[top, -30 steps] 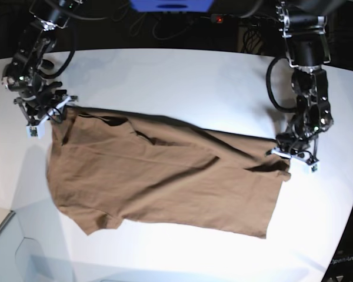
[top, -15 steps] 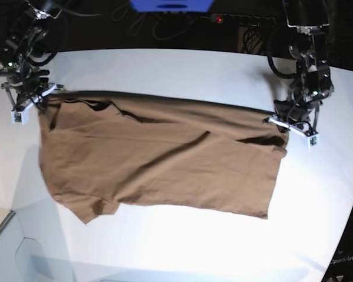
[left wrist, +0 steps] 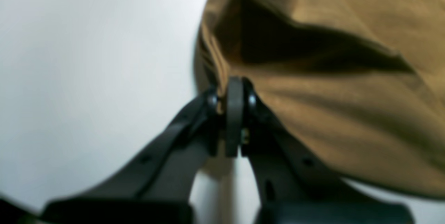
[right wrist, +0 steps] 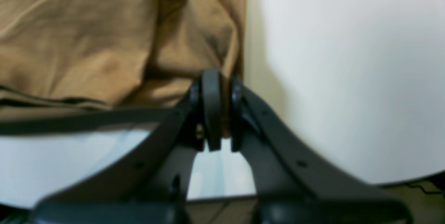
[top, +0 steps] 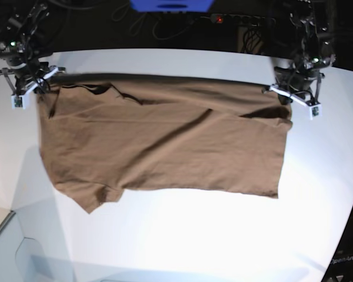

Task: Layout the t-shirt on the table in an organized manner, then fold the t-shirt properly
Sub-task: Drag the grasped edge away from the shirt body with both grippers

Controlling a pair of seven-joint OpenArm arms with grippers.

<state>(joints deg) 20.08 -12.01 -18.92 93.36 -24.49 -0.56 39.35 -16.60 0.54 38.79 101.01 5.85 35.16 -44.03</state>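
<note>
The plain brown short-sleeved cloth t-shirt (top: 159, 147) lies spread wide across the large glossy white desk (top: 182, 247), with its long upper edge stretched almost straight between the two hands. The left hand (top: 293, 94), at the right side of the base view, is closed on the upper right corner of the cloth. The right hand (top: 28, 82), at the left side of that view, is closed on the upper left corner. Both hands are near the far edge of the desk, and the cloth hangs and rests toward the near side from them.

The base view shows the whole shape: one sleeve sticks out at the lower left, and a long diagonal crease runs through the middle. The left wrist view shows what the base view does not: the fingers (left wrist: 234, 113) are pressed together with a thin bunch of brown cloth (left wrist: 347, 113) between them. The right wrist view shows the same for the other hand (right wrist: 215, 109), with folded cloth (right wrist: 87, 43) beside bare desk (right wrist: 347, 78)
</note>
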